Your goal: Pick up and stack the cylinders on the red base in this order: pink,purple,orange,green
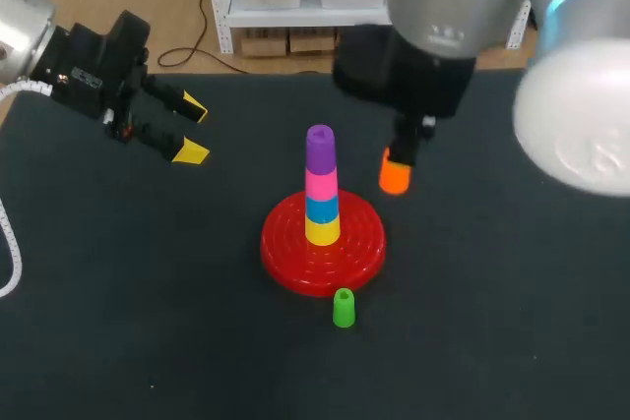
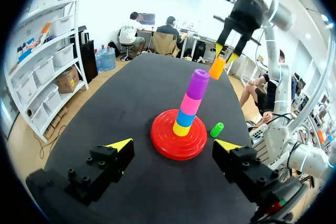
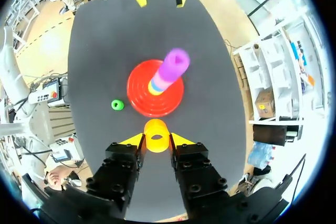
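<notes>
Pinching the orange cylinder (image 1: 395, 175), the right tool (image 3: 157, 140) hangs beside the stack (image 1: 321, 184); left tool (image 1: 193, 130) sits spread, upper left; green cylinder (image 1: 343, 308) stands below base (image 1: 285, 255).

L gripper (image 1: 190, 130) hung upper left of frame, fingers apart; R gripper (image 1: 399, 156) upper centre-right, pinching orange cyl. (image 1: 395, 177)
</notes>
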Motion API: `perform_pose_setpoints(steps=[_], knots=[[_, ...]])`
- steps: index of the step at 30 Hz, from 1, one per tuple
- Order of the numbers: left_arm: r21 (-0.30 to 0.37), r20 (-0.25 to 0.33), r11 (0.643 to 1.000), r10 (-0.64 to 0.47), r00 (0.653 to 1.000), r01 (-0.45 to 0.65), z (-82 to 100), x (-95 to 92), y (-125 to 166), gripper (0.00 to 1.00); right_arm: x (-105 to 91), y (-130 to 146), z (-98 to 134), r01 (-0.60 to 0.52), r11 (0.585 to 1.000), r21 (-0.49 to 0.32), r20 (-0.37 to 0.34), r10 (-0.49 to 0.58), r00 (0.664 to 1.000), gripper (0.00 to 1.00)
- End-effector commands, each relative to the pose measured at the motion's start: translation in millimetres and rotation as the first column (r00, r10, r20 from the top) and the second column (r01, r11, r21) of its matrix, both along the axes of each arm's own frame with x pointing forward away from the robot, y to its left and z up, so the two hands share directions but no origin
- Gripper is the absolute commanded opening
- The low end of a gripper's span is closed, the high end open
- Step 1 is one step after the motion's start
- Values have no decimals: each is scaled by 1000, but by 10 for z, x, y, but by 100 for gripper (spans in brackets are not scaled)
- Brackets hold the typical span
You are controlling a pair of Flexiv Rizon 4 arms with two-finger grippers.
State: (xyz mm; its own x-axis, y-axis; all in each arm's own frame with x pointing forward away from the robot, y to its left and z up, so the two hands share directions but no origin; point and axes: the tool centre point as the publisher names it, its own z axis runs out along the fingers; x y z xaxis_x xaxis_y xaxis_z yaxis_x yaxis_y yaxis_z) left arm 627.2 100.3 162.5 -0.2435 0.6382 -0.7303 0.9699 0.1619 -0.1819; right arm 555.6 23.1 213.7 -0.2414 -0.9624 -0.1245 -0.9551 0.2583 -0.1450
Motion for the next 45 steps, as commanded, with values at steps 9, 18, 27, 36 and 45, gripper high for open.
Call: perform_pose_setpoints(steps=[9,18,27,36,45], knots=[[-2,3,1000,0,1000,0,-8,-4,6,100,274,274,353,-26,1000,-13,1,26,1000,0],[-2,3,1000,0,1000,0,-8,-4,6,100,371,441,445,-56,998,-3,7,56,998,0],[-2,3,1000,0,1000,0,-8,-4,6,100,443,646,337,-82,996,-43,-10,82,997,0],[-2,3,1000,0,1000,0,-8,-4,6,100,531,770,344,-92,994,-55,-7,92,996,0],[-2,3,1000,0,1000,0,-8,-4,6,100,554,838,282,-92,994,-59,-17,91,996,0]])
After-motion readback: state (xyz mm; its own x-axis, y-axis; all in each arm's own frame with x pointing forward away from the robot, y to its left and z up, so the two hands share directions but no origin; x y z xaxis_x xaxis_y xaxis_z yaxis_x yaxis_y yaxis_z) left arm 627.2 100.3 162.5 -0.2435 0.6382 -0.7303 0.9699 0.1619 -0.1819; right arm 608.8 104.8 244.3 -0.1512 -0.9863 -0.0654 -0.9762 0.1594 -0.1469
